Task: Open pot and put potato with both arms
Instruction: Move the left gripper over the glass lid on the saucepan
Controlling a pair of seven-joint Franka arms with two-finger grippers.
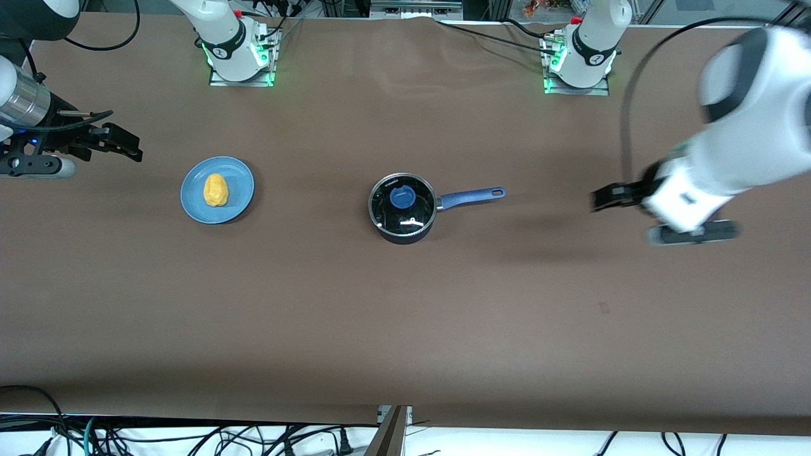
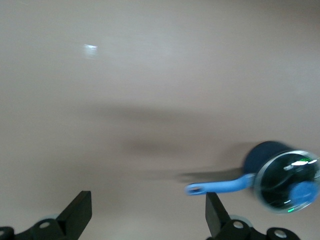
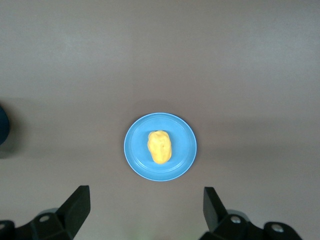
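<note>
The black pot (image 1: 403,215) stands mid-table with its long blue handle (image 1: 472,197) pointing toward the left arm's end. A glass lid with a blue knob (image 1: 402,197) covers it. The yellow potato (image 1: 215,189) lies on a blue plate (image 1: 237,199) toward the right arm's end. My left gripper (image 1: 599,200) is open and empty in the air past the handle's tip; the left wrist view shows the pot (image 2: 285,182) and handle (image 2: 220,187). My right gripper (image 1: 130,147) is open and empty, up near the table's end beside the plate; its wrist view shows the potato (image 3: 160,147) on the plate (image 3: 135,150).
The brown table (image 1: 405,316) carries only the pot and the plate. Both arm bases (image 1: 237,50) stand along the edge farthest from the front camera. Cables hang below the nearest edge.
</note>
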